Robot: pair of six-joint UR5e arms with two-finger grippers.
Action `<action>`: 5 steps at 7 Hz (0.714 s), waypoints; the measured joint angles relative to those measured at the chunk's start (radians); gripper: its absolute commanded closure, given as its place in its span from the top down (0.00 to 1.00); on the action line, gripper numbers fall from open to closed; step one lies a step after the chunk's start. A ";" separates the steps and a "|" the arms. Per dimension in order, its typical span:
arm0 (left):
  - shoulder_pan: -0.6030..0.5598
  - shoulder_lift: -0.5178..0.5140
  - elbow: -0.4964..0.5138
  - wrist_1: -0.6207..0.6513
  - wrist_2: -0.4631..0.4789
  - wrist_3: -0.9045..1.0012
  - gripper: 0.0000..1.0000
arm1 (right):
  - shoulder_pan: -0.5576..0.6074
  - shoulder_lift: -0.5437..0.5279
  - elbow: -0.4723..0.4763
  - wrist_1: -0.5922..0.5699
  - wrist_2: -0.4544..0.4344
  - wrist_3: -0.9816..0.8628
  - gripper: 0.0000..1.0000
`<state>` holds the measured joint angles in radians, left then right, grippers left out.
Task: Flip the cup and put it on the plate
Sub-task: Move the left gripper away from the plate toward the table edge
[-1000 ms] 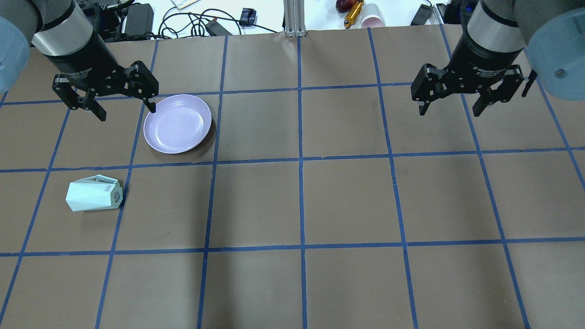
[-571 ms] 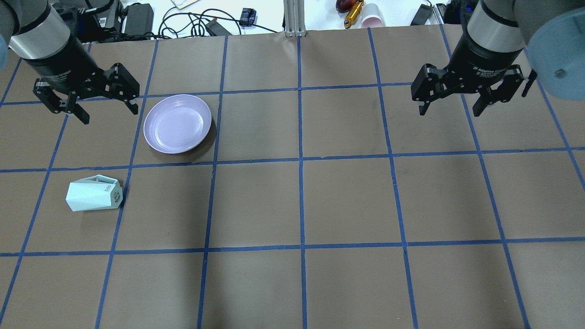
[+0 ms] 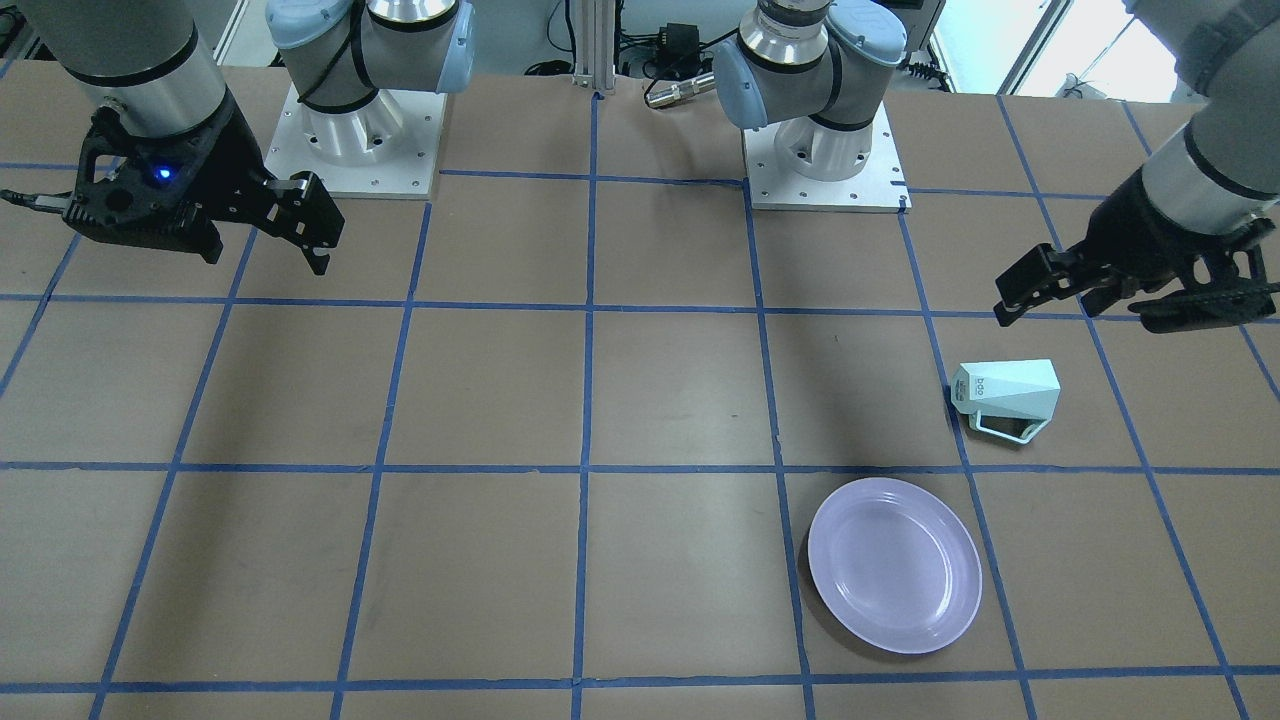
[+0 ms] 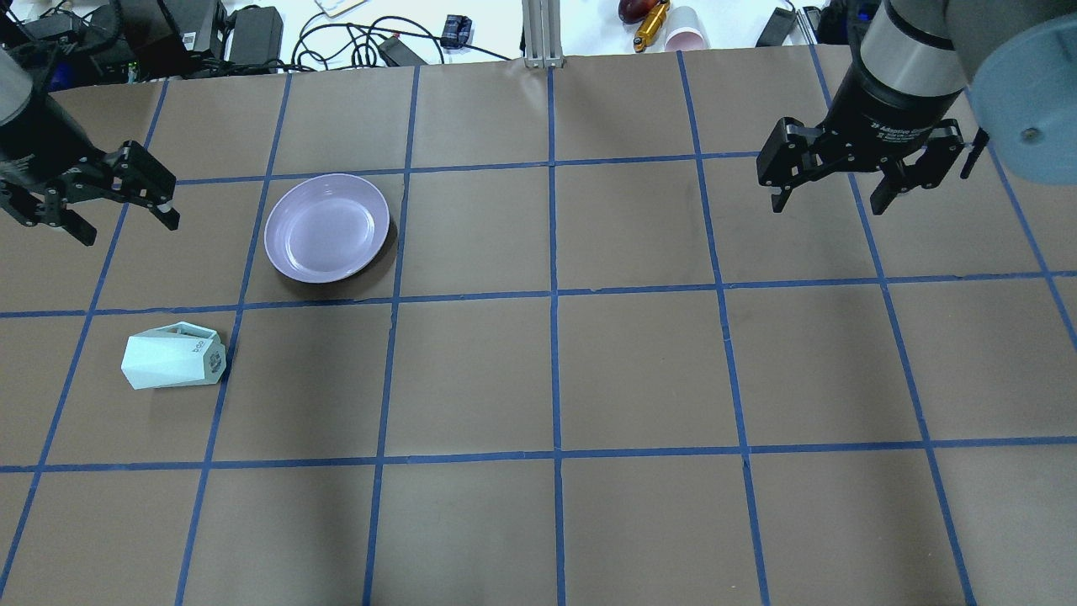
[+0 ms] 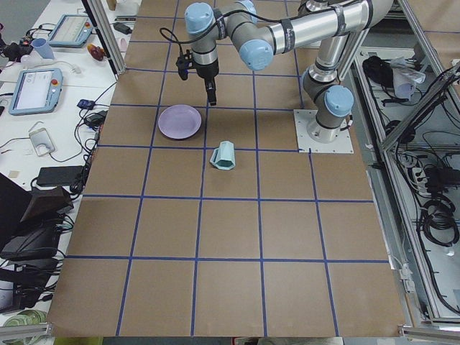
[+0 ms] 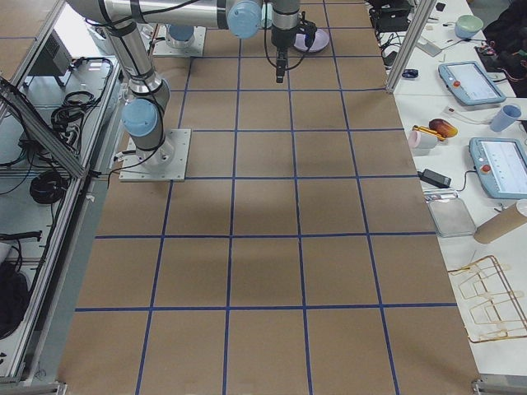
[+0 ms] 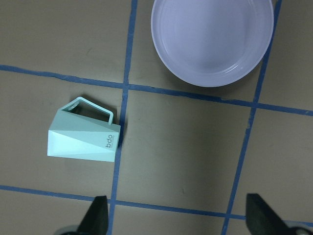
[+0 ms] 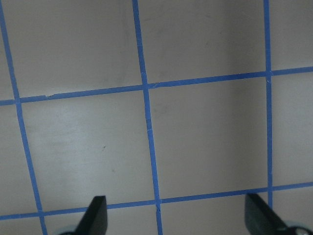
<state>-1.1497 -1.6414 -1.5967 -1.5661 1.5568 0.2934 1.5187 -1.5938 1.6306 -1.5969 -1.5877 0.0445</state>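
The pale mint cup [image 4: 172,362] lies on its side on the table at the left, handle towards the plate; it also shows in the front view [image 3: 1005,393] and the left wrist view [image 7: 83,139]. The lavender plate [image 4: 327,227] sits empty just beyond it to the right, also in the front view [image 3: 893,565] and the left wrist view [image 7: 212,41]. My left gripper [image 4: 128,227] is open and empty, high above the table, left of the plate and beyond the cup. My right gripper [image 4: 829,206] is open and empty over the far right of the table.
The brown table [image 4: 639,370] carries a grid of blue tape lines. Cables, power bricks and a pink cup [image 4: 683,38] lie beyond the far edge. The two arm bases [image 3: 352,130] stand at the robot's side of the table.
My left gripper has moved left, away from the plate's rim towards the table's left edge, still open. The right gripper, cup and plate have not moved.
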 measured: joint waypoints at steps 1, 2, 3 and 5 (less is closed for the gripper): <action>0.055 -0.011 -0.003 -0.003 -0.027 0.067 1.00 | 0.000 0.000 0.000 0.000 0.000 0.000 1.00; 0.114 -0.026 -0.011 -0.007 -0.052 0.141 1.00 | 0.000 0.000 0.000 0.000 0.000 0.000 1.00; 0.170 -0.041 -0.024 -0.006 -0.064 0.210 1.00 | 0.000 0.000 0.000 0.000 0.000 0.000 1.00; 0.288 -0.084 -0.053 -0.002 -0.107 0.334 1.00 | 0.000 0.000 0.000 0.000 -0.001 0.000 1.00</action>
<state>-0.8617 -1.7252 -1.6494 -1.5680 1.4499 0.6272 1.5186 -1.5938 1.6307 -1.5969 -1.5883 0.0445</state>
